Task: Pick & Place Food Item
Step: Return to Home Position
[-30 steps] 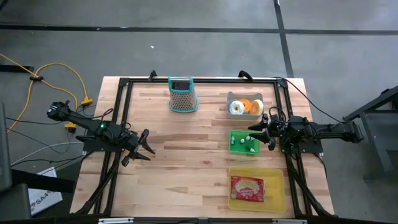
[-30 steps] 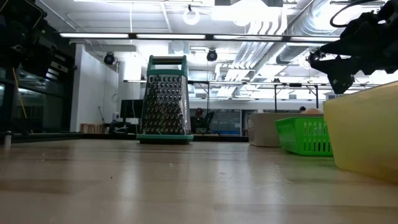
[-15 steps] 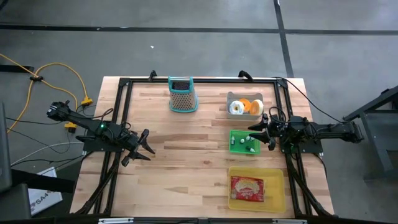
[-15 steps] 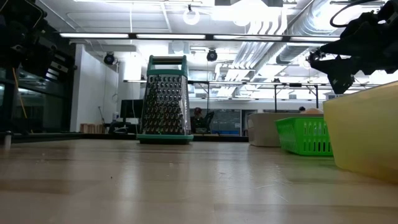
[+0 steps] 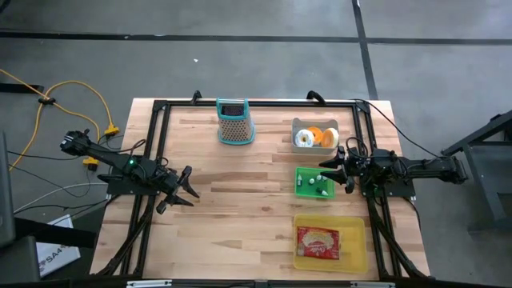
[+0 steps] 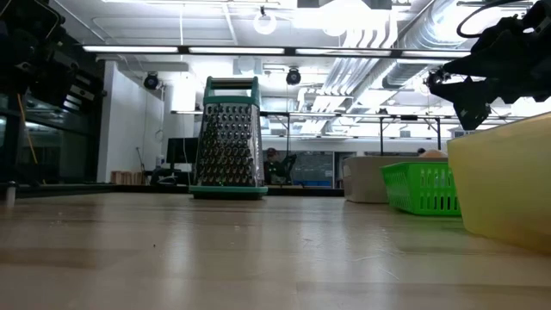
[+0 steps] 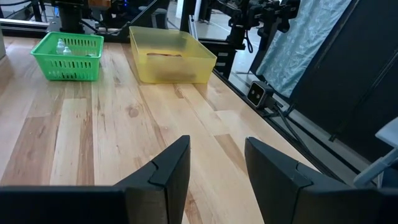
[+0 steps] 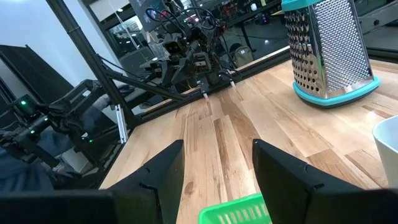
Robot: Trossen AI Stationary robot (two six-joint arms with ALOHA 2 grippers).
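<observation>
A grey bin (image 5: 314,138) at the far right holds a white ring-shaped food item (image 5: 305,138) and orange pieces (image 5: 328,138). Nearer lies a green basket (image 5: 314,182) with small pale items. A yellow tub (image 5: 330,242) at the near right holds a red packet (image 5: 318,243). My right gripper (image 5: 328,170) hangs open above the basket's right rim and touches nothing. At the table's left side my left gripper (image 5: 186,186) is open over bare wood; its fingers (image 7: 168,171) are empty.
A metal box grater (image 5: 235,122) with a teal base stands upright at the far middle. A black frame rail (image 5: 256,104) runs round the tabletop. Bare wood (image 5: 240,200) lies between the two arms. Cables (image 5: 72,96) trail on the floor to the left.
</observation>
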